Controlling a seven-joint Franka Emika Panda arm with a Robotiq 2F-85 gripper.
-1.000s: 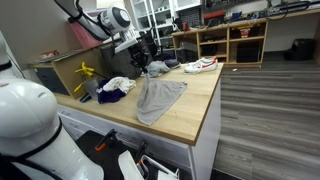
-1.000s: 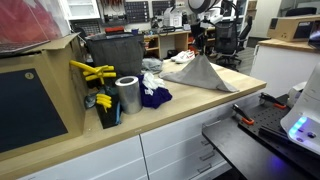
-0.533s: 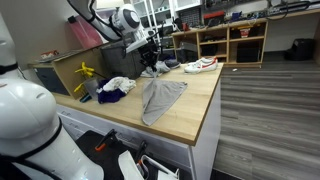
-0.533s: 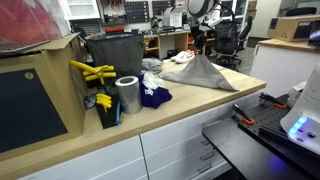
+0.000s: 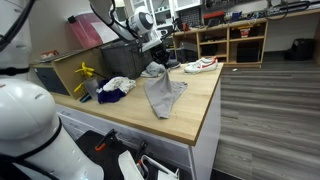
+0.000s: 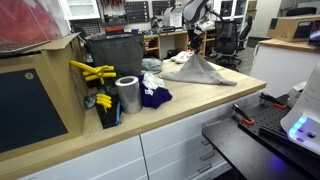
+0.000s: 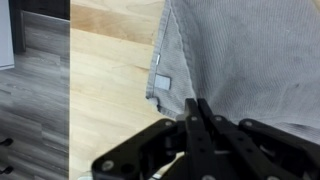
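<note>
Grey cloth (image 7: 250, 50), pinched by end effector (image 7: 197, 104), jaws closed tight

In the wrist view the grey cloth (image 7: 250, 60) runs off the top and right edges; the hand (image 7: 198, 108) is cropped at the bottom.
</note>
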